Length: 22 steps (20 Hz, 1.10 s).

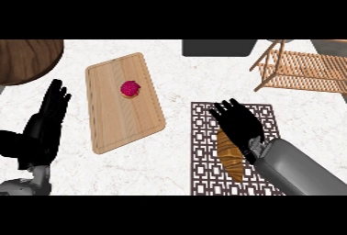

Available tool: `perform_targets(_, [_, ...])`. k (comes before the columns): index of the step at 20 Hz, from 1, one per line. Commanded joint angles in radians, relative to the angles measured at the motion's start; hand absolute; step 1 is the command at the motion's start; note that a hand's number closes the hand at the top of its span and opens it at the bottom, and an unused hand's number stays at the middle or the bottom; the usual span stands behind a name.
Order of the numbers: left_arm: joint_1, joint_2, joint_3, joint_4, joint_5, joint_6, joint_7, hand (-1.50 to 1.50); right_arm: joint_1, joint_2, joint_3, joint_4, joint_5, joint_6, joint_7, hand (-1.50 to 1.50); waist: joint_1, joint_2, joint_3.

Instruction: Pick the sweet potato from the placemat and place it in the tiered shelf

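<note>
Kitchen counter — white marble top (203, 78), wooden cutting board (125, 121), patterned placemat (203, 153), tiered wooden shelf (305, 69)

Bright, even light across the pale counter (183, 87), shadows faint and soft, source seemingly overhead

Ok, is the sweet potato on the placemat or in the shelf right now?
On the placemat. The sweet potato lies flat on the placemat, its upper end under the right hand; the tiered shelf stands apart, further back.
</note>
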Motion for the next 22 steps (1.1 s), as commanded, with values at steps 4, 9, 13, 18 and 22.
perform_targets(4, [0.019, -0.025, 0.053, -0.006, -0.021, -0.06, 0.003, 0.0, 0.071, -0.004, -0.076, 0.046, 0.124, -0.06, -0.13, -1.5, -0.001, -0.001, 0.0])
perform_targets(9, [-0.03, -0.091, 0.027, 0.01, -0.094, -0.015, 0.039, 0.0, 0.041, 0.067, -0.13, 0.177, 0.168, -0.111, -0.232, -1.5, 0.0, 0.001, 0.0])
perform_targets(13, [-0.029, -0.085, 0.09, 0.049, -0.062, -0.085, -0.001, 0.0, 0.065, 0.068, -0.154, 0.261, 0.236, -0.192, -0.311, -1.5, 0.0, 0.001, 0.0])
perform_targets(18, [-0.05, -0.061, 0.147, 0.0, -0.053, -0.119, 0.086, 0.0, 0.115, 0.155, -0.166, 0.256, 0.301, -0.148, -0.256, -1.5, -0.001, 0.0, 0.0])
perform_targets(22, [-0.04, -0.094, 0.09, -0.073, -0.122, -0.088, 0.121, 0.0, 0.1, 0.178, -0.185, 0.443, 0.351, -0.248, -0.325, 1.5, 0.006, 0.001, 0.001])
